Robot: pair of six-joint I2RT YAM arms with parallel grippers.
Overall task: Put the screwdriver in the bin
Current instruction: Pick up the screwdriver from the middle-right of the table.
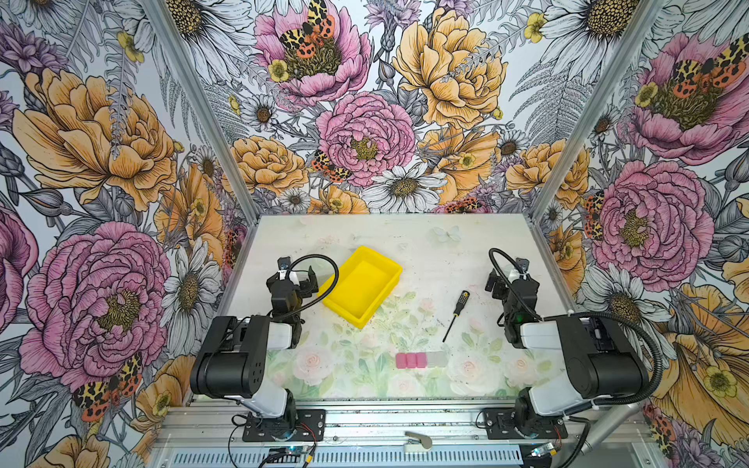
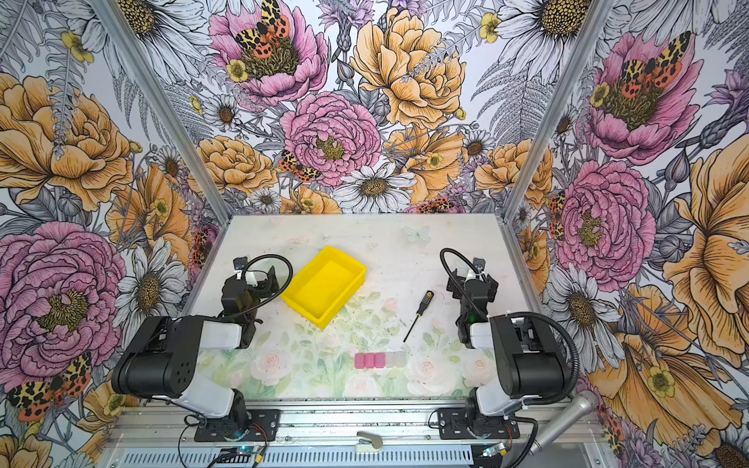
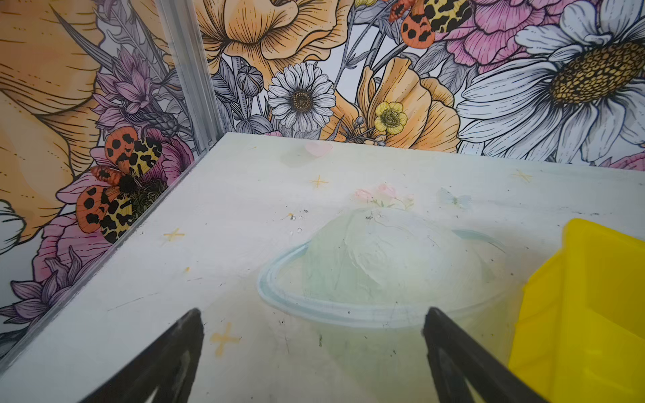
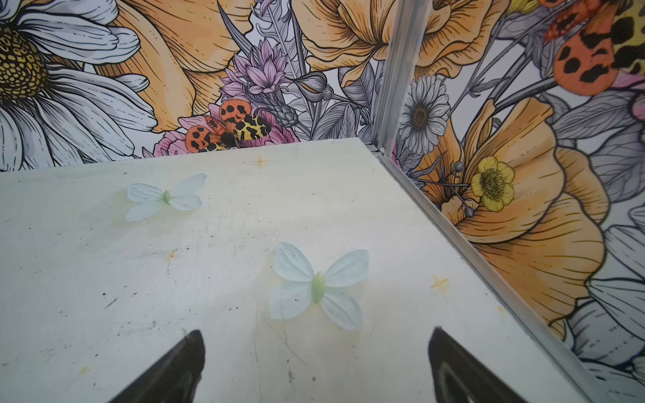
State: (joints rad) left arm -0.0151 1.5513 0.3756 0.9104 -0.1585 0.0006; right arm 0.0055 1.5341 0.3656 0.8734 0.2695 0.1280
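The screwdriver (image 1: 456, 313) (image 2: 419, 314), black and yellow-orange handle with a thin dark shaft, lies flat on the table right of centre in both top views, handle end farther from me. The yellow bin (image 1: 362, 285) (image 2: 324, 283) sits empty and turned at an angle, left of the screwdriver. My left gripper (image 3: 314, 311) (image 1: 302, 279) is open over bare table, with the bin's wall (image 3: 590, 314) close beside one finger. Off to the screwdriver's right, well apart from it, my right gripper (image 4: 317, 331) (image 1: 507, 274) is open and holds nothing. Neither wrist view shows the screwdriver.
A short row of pink and clear blocks (image 1: 421, 360) (image 2: 379, 360) lies near the front edge, between the arms. Flower-printed walls with aluminium corner posts (image 1: 243, 202) close in the back and both sides. Pale butterflies (image 4: 317, 286) are printed flat on the tabletop.
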